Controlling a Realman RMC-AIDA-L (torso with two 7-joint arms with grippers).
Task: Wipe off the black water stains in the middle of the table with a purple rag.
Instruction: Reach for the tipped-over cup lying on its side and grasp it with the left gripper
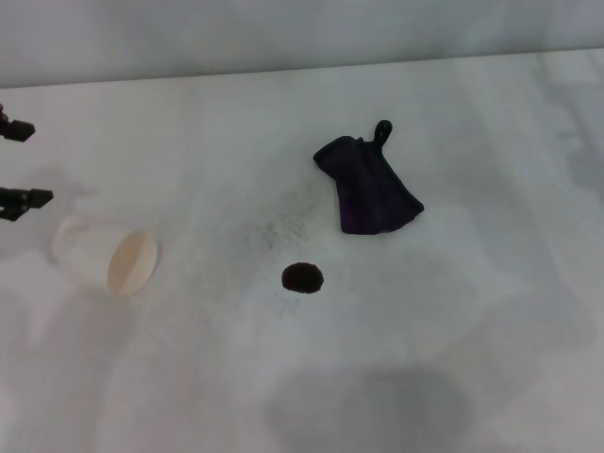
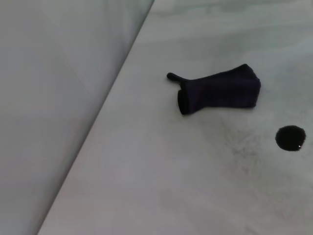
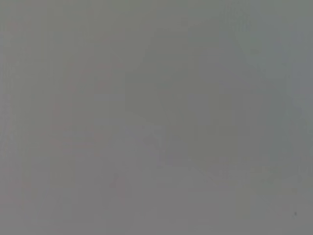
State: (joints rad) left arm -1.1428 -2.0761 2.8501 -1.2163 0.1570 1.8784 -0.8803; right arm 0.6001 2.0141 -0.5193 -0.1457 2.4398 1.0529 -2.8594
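The purple rag [image 1: 368, 187] lies crumpled on the white table [image 1: 491, 321], right of the middle, with its little loop at the far corner. It also shows in the left wrist view [image 2: 220, 90]. The black water stain [image 1: 302, 277] is one small round blot a little nearer than the rag and to its left, apart from it; it shows in the left wrist view [image 2: 290, 138] too. My left gripper [image 1: 19, 165] is at the far left edge, open and empty, far from the rag. My right gripper is out of view.
A white paper cup [image 1: 109, 258] lies on its side at the left, just right of my left gripper. A faint grey speckled smudge [image 1: 278, 226] lies between the rag and the stain. A grey wall [image 2: 54, 98] runs along the table's far edge.
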